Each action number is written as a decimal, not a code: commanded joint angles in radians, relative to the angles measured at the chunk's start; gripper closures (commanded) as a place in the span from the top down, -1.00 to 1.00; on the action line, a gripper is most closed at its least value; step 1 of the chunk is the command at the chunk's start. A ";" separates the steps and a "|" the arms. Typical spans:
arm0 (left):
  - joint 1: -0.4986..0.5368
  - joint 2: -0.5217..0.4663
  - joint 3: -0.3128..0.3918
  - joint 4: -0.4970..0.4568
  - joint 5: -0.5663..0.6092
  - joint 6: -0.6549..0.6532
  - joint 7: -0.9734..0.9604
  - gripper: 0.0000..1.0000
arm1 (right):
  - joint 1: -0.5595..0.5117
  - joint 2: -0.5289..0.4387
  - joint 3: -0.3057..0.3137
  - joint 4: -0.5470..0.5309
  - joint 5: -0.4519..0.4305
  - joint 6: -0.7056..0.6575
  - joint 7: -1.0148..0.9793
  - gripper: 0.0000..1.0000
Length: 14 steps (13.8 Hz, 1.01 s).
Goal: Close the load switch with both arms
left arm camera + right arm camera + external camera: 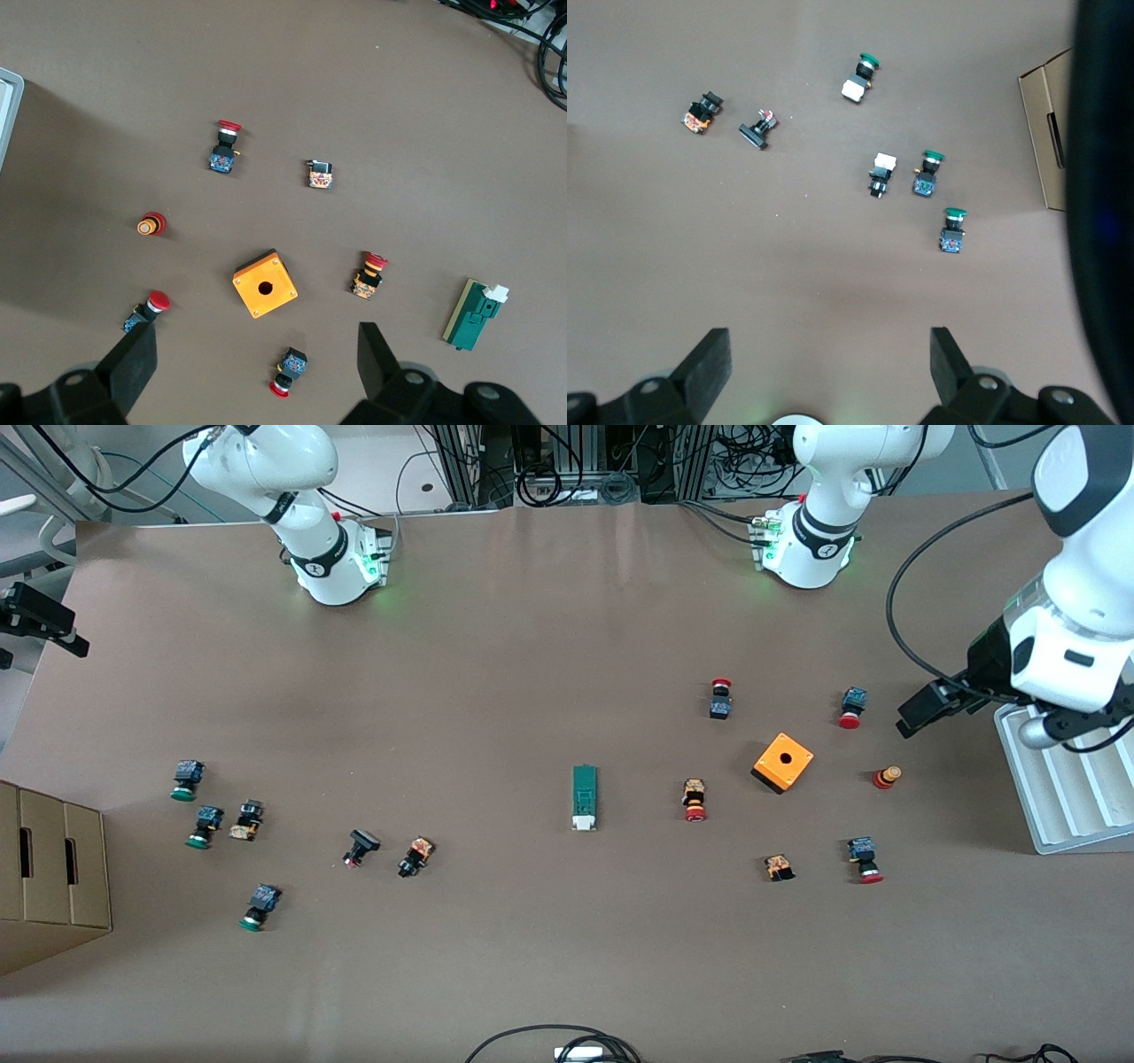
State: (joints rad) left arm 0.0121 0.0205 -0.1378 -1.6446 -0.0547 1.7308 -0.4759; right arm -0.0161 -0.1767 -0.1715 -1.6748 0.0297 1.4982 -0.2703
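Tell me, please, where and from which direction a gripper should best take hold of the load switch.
Grip the load switch across its narrow width, on the long green sides, coming straight down. It lies flat with open table beside both long sides; keep off the white piece at the end nearer the front camera.

Load switch sits mid-table, toward the near edge. Cube lies toward the left arm's end, push buttons ringed around it. More buttons cluster toward the right arm's end, near the box at that edge.
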 commanded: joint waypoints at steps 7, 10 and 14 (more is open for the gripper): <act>0.060 -0.028 -0.006 0.034 -0.020 -0.043 0.149 1.00 | 0.013 -0.015 0.009 0.035 -0.013 -0.061 -0.021 1.00; 0.063 -0.022 0.001 0.034 -0.013 -0.042 0.168 1.00 | 0.013 -0.015 0.009 0.035 -0.014 -0.082 -0.029 1.00; 0.060 -0.025 0.015 0.031 -0.008 -0.086 0.157 1.00 | 0.015 -0.015 0.021 0.037 -0.021 -0.084 -0.063 1.00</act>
State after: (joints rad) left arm 0.0645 0.0044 -0.1212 -1.6156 -0.0596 1.6821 -0.3322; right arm -0.0069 -0.1912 -0.1530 -1.6582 0.0297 1.4374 -0.3189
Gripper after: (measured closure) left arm 0.000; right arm 0.000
